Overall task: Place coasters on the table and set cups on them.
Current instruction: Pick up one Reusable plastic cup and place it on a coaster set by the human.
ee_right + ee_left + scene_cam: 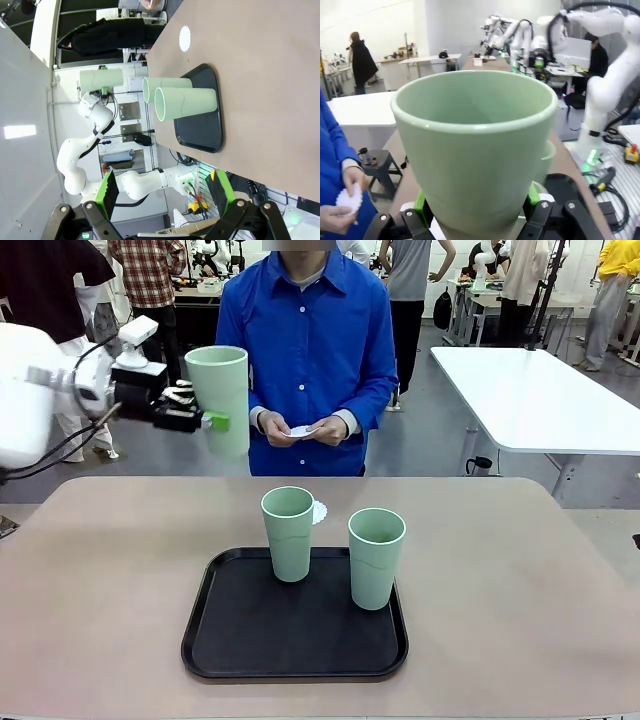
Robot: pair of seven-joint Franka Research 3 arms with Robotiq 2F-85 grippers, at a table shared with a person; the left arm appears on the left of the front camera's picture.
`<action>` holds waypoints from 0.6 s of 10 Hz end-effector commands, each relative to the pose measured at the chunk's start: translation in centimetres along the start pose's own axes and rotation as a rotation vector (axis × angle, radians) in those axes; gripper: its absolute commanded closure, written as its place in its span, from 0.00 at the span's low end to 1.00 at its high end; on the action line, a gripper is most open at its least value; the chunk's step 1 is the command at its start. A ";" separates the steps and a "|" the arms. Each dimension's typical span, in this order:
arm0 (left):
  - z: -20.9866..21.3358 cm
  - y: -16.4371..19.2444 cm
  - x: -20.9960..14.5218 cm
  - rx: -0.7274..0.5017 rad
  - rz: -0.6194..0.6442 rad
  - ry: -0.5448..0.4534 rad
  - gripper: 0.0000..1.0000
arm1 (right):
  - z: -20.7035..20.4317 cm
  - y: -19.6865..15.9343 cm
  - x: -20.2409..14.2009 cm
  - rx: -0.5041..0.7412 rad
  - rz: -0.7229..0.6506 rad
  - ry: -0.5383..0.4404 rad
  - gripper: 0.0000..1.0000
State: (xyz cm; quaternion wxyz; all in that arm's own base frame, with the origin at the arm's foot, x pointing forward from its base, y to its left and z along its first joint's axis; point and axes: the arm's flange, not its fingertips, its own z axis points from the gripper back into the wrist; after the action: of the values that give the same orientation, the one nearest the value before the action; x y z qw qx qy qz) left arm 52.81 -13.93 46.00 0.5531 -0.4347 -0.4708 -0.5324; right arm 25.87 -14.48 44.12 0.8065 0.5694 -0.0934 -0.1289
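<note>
Tray: a black tray with rounded corners lies on the near middle of the tan table.
Cup on tray, left: a mint-green tumbler stands upright at the tray's far edge, left of centre.
Cup on tray, right: a second tumbler stands upright on the tray's right part, near the first but apart from it.
Coaster on table: a white lacy doily lies flat on the bare tabletop just beyond the tray, partly hidden behind the left tumbler. The right wrist view shows it alone on the tan surface, with no cup on it.
Left gripper: the left gripper is raised above the table's far left. Its green pads are clamped on the lower wall of a third tumbler.
Held cup: the third tumbler is upright in the air with its mouth up, well clear of the tabletop. In the left wrist view it sits between the pads.
Right gripper: the right gripper has its fingers spread wide with nothing between them. It looks across the table at the tray from the side.
Person: a person in a blue shirt stands at the far edge. Both hands are held together at waist height.
Coaster in hands: the hands hold a white doily. It may be one or several stacked; this cannot be told.
Background: a white table stands behind to the right.
</note>
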 end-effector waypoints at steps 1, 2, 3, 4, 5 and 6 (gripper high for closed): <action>-2.9 4.0 -1.3 -0.013 -0.045 -0.045 0.15 | 0.0 0.0 0.2 0.018 0.002 -0.003 0.00; -4.3 5.1 -2.2 -0.035 -0.070 -0.053 0.15 | 0.0 0.0 0.2 0.018 0.002 -0.003 0.00; -5.9 6.1 -3.2 -0.052 -0.088 -0.058 0.15 | 0.0 0.0 0.2 0.018 0.002 -0.003 0.00; -7.6 6.8 -4.0 -0.080 -0.103 -0.031 0.15 | 0.0 0.0 0.2 0.018 0.002 -0.003 0.00; -9.1 7.2 -4.9 -0.105 -0.112 -0.024 0.15 | 0.0 0.0 0.2 0.018 0.002 -0.003 0.00; -10.5 7.4 -5.6 -0.128 -0.107 -0.004 0.15 | 0.0 0.0 0.2 0.018 0.002 -0.003 0.00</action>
State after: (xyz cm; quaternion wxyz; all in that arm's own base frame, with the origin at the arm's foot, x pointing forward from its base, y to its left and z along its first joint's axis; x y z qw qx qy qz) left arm 59.79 -22.15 38.63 0.4975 -0.4544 -0.4664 -0.5732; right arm 25.87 -14.48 44.12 0.8065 0.5694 -0.0933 -0.1289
